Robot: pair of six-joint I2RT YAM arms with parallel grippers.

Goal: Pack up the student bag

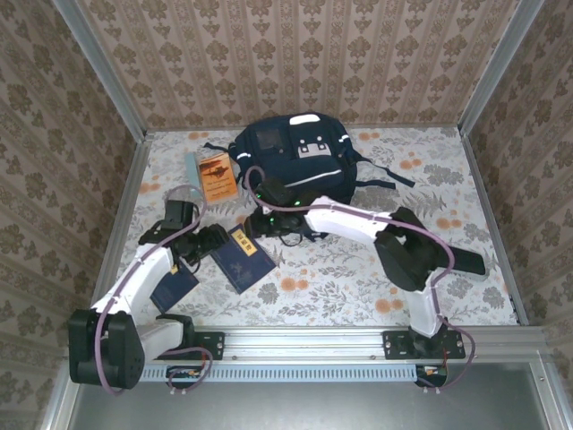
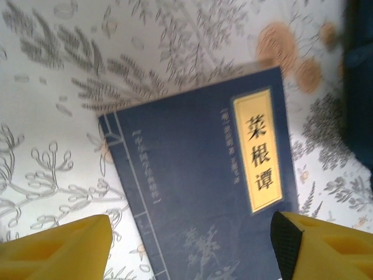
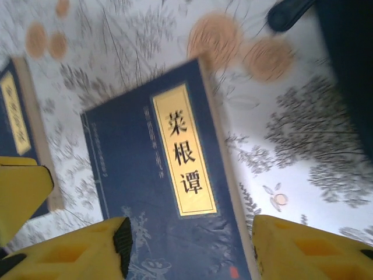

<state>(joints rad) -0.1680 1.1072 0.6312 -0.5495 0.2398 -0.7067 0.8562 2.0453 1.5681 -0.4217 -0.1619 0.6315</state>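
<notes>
The student bag (image 1: 295, 157), a navy backpack with white stripes, lies at the back middle of the table. In front of it lies a blue book with a yellow title label (image 1: 246, 258) (image 2: 198, 186) (image 3: 169, 192). My right gripper (image 1: 269, 222) (image 3: 189, 245) hovers open over this book, one finger over the cover and the other at its right edge. My left gripper (image 1: 213, 240) (image 2: 192, 233) stands open at the book's left side, with the cover showing between its yellow fingers. Nothing is held.
A second blue book (image 1: 175, 285) (image 3: 14, 116) lies to the left, near the left arm. An orange book (image 1: 215, 175) rests on a pale sheet left of the bag. A bag strap (image 1: 385, 175) trails right. Patterned walls close in the table.
</notes>
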